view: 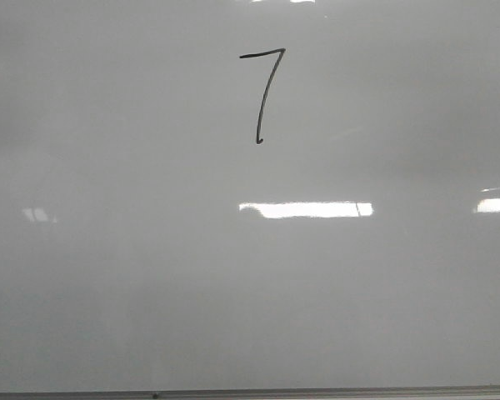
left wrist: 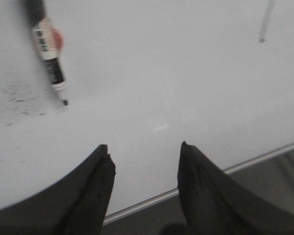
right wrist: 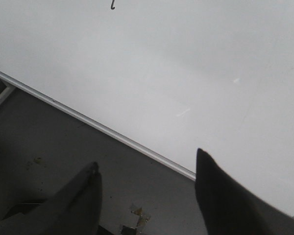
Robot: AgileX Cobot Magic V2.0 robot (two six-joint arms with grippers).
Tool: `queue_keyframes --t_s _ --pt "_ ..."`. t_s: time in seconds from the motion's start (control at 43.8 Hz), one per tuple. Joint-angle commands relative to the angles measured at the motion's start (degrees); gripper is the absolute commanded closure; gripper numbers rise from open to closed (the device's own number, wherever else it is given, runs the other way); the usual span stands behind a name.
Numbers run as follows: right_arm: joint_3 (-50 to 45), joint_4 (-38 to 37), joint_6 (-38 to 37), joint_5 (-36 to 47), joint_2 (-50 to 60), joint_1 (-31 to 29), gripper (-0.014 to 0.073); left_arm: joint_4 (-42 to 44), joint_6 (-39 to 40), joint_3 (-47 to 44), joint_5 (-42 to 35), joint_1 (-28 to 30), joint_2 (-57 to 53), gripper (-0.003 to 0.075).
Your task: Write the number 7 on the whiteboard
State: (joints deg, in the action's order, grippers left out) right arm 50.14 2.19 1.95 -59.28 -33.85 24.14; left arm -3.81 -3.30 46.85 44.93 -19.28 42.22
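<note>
A thin black number 7 (view: 262, 93) is drawn high on the whiteboard (view: 233, 292), which fills the front view. The stem's hooked end shows in the right wrist view (right wrist: 112, 6), and part of a stroke in the left wrist view (left wrist: 265, 22). A black marker (left wrist: 48, 49) with a white label lies on the board, apart from my left gripper (left wrist: 144, 161), which is open and empty over the board's near edge. My right gripper (right wrist: 147, 169) is open and empty over the board's frame (right wrist: 98, 126). Neither gripper shows in the front view.
The board's grey frame strip runs along the bottom of the front view (view: 317, 392) and in the left wrist view (left wrist: 245, 164). Beyond it is dark grey floor (right wrist: 49, 142) with scraps of debris (right wrist: 137, 215). Faint ink smudges (left wrist: 19, 98) lie near the marker.
</note>
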Motion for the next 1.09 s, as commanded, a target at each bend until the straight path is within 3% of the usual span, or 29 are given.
queue_keyframes --t_s 0.0,0.182,0.388,0.456,0.547,0.776,0.821,1.072 --pt "0.1 -1.0 -0.2 4.3 1.4 0.0 0.0145 -3.9 -2.8 1.3 -1.5 -3.5 -3.8 0.0407" --pt "-1.2 -1.5 -0.2 4.3 2.5 0.0 0.0145 -3.9 -3.3 1.1 -1.4 -8.1 -6.4 0.0407" --pt "-1.5 -1.5 0.0 4.5 2.5 0.0 0.0167 -3.8 -3.5 1.1 -1.6 -8.8 -6.4 0.0407" --pt "-1.5 -1.6 0.0 4.5 2.5 0.0 0.0235 -3.8 -3.5 1.1 -1.7 -8.8 -6.4 0.0410" --pt "-1.5 -1.6 0.0 4.5 2.5 0.0 0.0399 -3.8 -3.5 1.1 -1.7 -8.8 -6.4 0.0460" --pt "-1.5 -1.6 0.0 4.4 2.5 0.0 0.0719 -3.8 -3.5 1.1 -1.7 -8.8 -6.4 0.0700" --pt "-1.5 -1.6 0.0 4.4 2.5 0.0 0.0707 -3.8 -3.5 1.1 -1.7 -8.8 -6.4 0.0739" --pt "-1.5 -1.6 0.0 4.1 2.5 0.0 0.0711 -3.8 -3.5 1.1 -2.6 -8.8 -6.4 0.0741"
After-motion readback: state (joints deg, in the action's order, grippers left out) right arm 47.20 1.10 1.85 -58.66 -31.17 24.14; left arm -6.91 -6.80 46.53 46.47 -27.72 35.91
